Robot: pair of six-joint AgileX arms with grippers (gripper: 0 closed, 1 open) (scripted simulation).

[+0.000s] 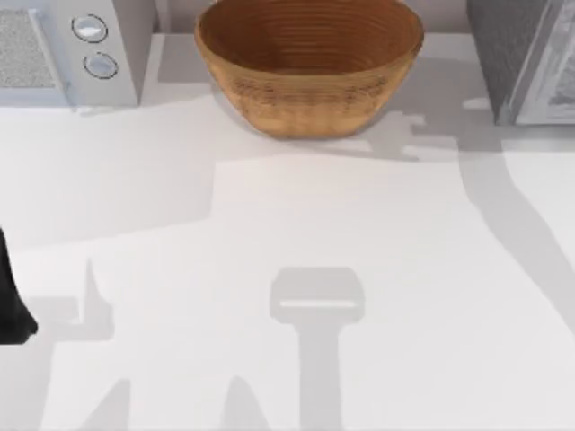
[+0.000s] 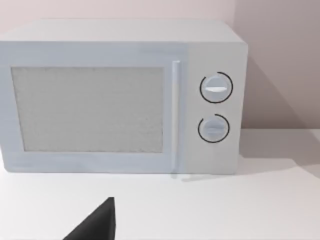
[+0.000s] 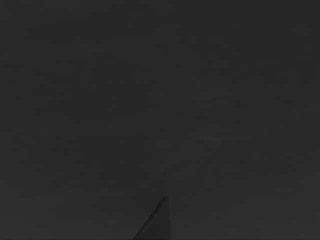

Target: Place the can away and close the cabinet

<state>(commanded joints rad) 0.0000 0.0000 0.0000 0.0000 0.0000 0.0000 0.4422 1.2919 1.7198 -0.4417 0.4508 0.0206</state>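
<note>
The can is out of view. A grey cabinet (image 1: pixel 521 54) stands at the table's far right corner, cut off by the frame, with a lighter panel on its right side. Whether it is open I cannot tell. A black part of my left arm (image 1: pixel 11 296) shows at the left edge of the table. In the left wrist view one dark fingertip (image 2: pixel 97 222) points toward the microwave. The right wrist view is dark, with one fingertip (image 3: pixel 157 222) faintly outlined.
A white microwave (image 1: pixel 63 45) (image 2: pixel 125 97) with two round dials sits at the far left, door shut. A brown woven basket (image 1: pixel 308 63) stands at the far middle. The white table (image 1: pixel 287 251) carries the arms' shadows.
</note>
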